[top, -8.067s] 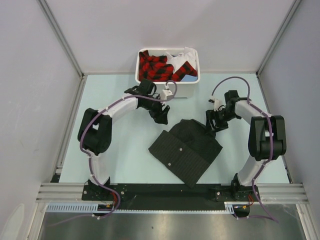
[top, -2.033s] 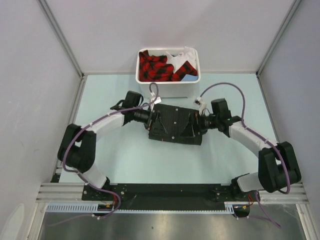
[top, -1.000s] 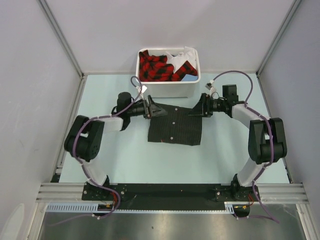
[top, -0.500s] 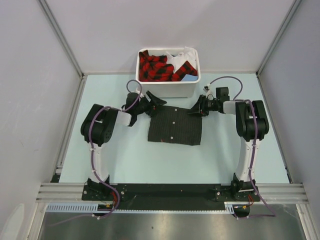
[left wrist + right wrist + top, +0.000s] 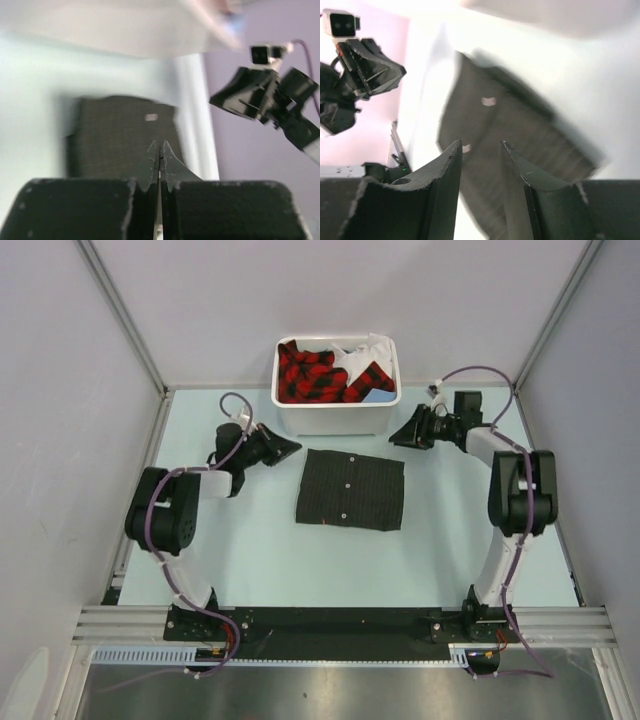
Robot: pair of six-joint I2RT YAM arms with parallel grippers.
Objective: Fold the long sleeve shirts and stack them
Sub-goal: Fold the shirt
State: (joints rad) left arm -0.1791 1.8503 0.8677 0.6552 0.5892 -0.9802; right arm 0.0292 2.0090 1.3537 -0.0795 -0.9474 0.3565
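Black-fingered and clamped tight on nothing, the left gripper is hovering with its tips pointing toward the folded long sleeve shirt. That shirt is lying flat just beyond the tips, touching neither arm. The danger on this side is a low inward sweep, which could drive that closed point under the near corner and flip the fold open. Just beside the tips the white bin is sitting with red plaid garments inside. A careless reach there is risking a knock on its wall, or a sleeve trailing across the folded shirt. Over on the other side, the right gripper is hanging part-open and empty with the shirt just ahead of its fingers. Those spread jaws could be snagging the top edge on any low pass.
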